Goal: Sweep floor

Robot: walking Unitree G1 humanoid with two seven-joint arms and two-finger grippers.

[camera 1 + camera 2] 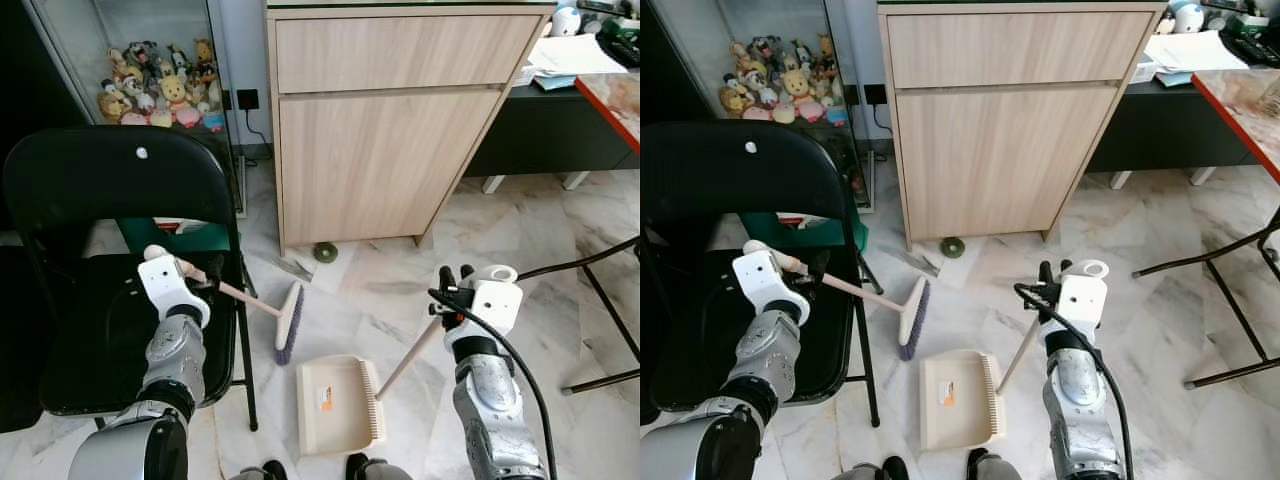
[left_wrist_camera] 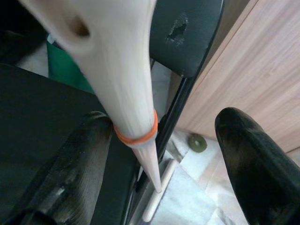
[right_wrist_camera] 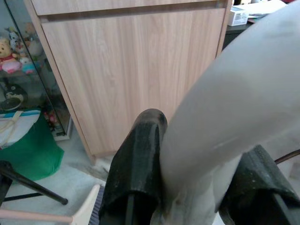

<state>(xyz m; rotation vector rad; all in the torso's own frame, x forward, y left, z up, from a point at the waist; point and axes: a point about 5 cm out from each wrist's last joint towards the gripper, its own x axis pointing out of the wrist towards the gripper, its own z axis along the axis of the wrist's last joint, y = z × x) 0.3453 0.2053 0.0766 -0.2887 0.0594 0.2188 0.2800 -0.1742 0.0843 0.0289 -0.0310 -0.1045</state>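
A cream broom [image 1: 288, 322] slants from the black chair to the marble floor, its bristles near the floor. Its handle [image 2: 136, 108] runs between the fingers of my left gripper [image 1: 205, 275] and rests against one finger [image 2: 89, 154]. The other finger [image 2: 248, 145] stands well apart, so this gripper is open. My right gripper [image 1: 452, 285] is shut on the long handle [image 1: 410, 358] of a cream dustpan [image 1: 335, 400]. The dustpan lies flat on the floor in front of me, just right of the broom head. A small green round thing [image 1: 326, 252] lies by the cabinet's foot.
A black folding chair [image 1: 110, 170] stands close on my left, its leg beside the broom. A wooden cabinet [image 1: 390, 150] is straight ahead. A glass case of toy figures [image 1: 160, 90] is at the back left. Black frame legs [image 1: 610, 300] are on the right.
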